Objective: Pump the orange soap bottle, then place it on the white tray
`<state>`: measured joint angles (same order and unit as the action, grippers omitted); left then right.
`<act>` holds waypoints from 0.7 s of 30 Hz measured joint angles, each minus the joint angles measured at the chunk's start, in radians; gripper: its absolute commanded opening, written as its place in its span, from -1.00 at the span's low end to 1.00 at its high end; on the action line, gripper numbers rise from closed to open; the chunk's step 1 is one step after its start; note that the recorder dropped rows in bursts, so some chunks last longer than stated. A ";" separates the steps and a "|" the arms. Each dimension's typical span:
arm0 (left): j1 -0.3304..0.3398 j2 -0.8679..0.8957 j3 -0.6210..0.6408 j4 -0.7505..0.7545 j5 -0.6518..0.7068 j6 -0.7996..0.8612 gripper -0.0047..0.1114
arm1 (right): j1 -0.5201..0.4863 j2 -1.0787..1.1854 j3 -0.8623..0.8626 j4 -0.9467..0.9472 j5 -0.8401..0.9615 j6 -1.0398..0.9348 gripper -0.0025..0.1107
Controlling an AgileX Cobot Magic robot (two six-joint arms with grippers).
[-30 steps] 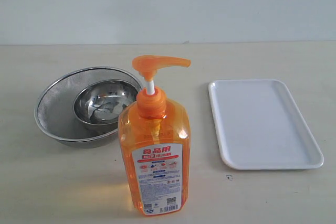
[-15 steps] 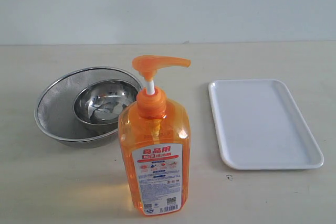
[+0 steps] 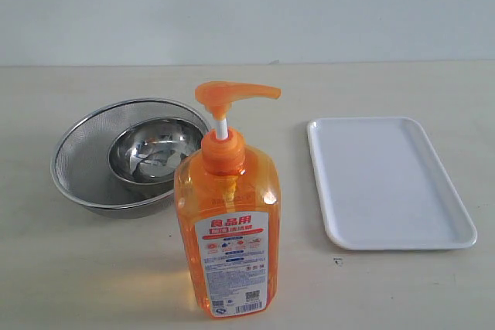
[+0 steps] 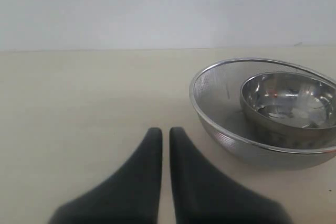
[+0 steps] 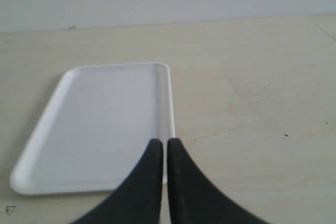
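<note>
The orange soap bottle (image 3: pixel 227 229) stands upright at the front middle of the table, its pump head (image 3: pixel 232 96) raised on the white stem and its spout pointing right. The white tray (image 3: pixel 387 183) lies flat to its right, with nothing on it. Neither gripper shows in the exterior view. In the left wrist view my left gripper (image 4: pixel 165 132) is shut, empty, hovering over bare table beside the mesh strainer. In the right wrist view my right gripper (image 5: pixel 165 142) is shut and empty, its tips over the near corner of the white tray (image 5: pixel 100 119).
A round steel bowl (image 3: pixel 153 152) sits inside a mesh strainer (image 3: pixel 81 168) to the left of the bottle; the mesh strainer (image 4: pixel 220 124) also shows in the left wrist view. A pale wall runs along the table's far edge.
</note>
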<state>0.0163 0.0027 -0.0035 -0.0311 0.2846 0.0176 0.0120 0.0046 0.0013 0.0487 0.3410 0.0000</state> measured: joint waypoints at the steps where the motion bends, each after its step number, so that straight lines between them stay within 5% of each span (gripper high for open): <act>1: 0.000 0.000 0.000 0.000 0.000 0.000 -0.84 | 0.000 0.000 0.000 0.000 -0.005 0.000 -0.96; 21: 0.000 0.000 0.000 0.000 0.000 0.000 -0.84 | 0.000 0.000 0.000 0.000 -0.264 0.000 -0.96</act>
<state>0.0163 0.0027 -0.0035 -0.0311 0.2846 0.0176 0.0120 0.0046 0.0012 0.0487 0.0768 0.0000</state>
